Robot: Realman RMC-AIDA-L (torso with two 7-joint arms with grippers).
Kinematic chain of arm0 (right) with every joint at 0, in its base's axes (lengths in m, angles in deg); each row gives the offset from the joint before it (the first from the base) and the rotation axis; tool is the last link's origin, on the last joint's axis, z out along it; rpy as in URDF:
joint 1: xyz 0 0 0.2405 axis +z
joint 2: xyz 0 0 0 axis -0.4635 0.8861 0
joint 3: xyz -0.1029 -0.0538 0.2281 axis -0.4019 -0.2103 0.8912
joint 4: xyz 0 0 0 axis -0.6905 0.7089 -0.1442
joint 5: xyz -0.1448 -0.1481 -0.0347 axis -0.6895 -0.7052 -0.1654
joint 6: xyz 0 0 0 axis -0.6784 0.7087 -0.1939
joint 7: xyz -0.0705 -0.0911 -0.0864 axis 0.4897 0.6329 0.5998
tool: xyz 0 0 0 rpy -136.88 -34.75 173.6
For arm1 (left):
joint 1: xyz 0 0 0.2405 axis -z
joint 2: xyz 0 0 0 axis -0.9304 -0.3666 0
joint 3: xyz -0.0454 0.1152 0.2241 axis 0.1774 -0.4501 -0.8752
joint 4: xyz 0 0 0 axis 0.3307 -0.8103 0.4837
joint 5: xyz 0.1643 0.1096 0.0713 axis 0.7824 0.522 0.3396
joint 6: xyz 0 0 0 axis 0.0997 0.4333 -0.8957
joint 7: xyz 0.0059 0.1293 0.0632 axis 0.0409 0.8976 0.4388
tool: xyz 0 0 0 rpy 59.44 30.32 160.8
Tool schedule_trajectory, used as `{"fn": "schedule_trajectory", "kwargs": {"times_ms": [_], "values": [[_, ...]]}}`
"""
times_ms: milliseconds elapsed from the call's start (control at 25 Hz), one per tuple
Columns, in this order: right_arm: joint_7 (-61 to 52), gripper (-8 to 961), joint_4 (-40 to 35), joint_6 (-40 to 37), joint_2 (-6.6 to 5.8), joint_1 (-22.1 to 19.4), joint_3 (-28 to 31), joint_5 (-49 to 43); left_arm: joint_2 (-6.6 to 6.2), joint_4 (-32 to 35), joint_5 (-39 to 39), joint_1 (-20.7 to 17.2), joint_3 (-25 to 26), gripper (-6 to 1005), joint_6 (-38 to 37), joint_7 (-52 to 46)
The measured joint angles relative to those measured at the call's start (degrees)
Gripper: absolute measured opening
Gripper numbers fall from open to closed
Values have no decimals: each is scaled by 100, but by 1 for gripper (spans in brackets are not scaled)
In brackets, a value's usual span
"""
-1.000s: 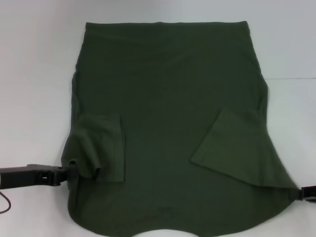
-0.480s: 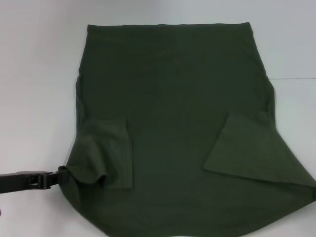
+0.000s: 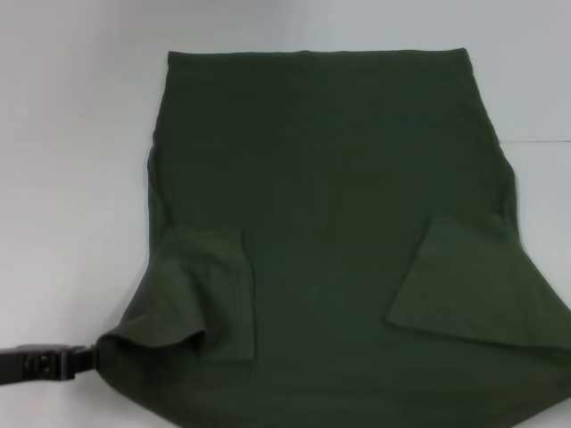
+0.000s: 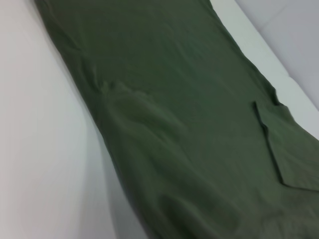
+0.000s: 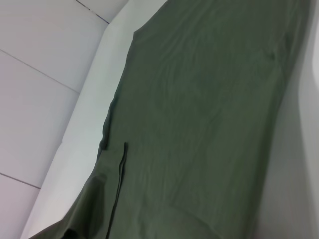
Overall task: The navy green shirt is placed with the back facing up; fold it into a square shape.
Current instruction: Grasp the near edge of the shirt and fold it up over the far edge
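The navy green shirt (image 3: 330, 223) lies spread on the white table, plain side up, with both short sleeves folded inward: one on the left (image 3: 219, 299), one on the right (image 3: 464, 285). My left gripper (image 3: 87, 359) is at the near left, shut on the shirt's near-left corner, which is lifted and curled. The shirt's near-right corner runs out of the head view and my right gripper does not show there. The shirt also fills the left wrist view (image 4: 179, 114) and the right wrist view (image 5: 199, 124); neither shows fingers.
The white table (image 3: 71, 178) shows bare on the left and behind the shirt. A table seam or edge runs at the right (image 3: 540, 141). Pale wall or floor panels lie past the table's edge in the right wrist view (image 5: 45, 74).
The shirt has slid toward me and a little to the right. My left gripper moved nearer with the corner in it. My right gripper has dropped out of the head view.
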Motion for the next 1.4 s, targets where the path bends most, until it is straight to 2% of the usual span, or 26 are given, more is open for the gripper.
{"fn": "schedule_trajectory", "kwargs": {"times_ms": [440,680,840,960,1120,1240,1400], "values": [[142,38,-1,-194,-42,-207,5,-18,22,-39,7,-178,81,16,-305,144],[100,38,-1,-128,-68,-4,136,23,0,-120,-107,-24,121,16,-288,118],[99,39,-1,100,-92,355,441,37,-170,-523,-237,413,142,16,-31,96],[98,39,11,314,-137,663,541,63,-350,-1020,-351,907,141,16,447,82],[87,38,40,668,-217,1076,572,251,-529,-1562,-599,1429,137,17,1216,84],[77,38,72,973,-277,1392,564,365,-604,-1781,-845,1762,128,17,1761,118],[95,38,72,1469,-282,1776,532,452,-593,-1922,-1325,1987,98,17,2461,338]]}}
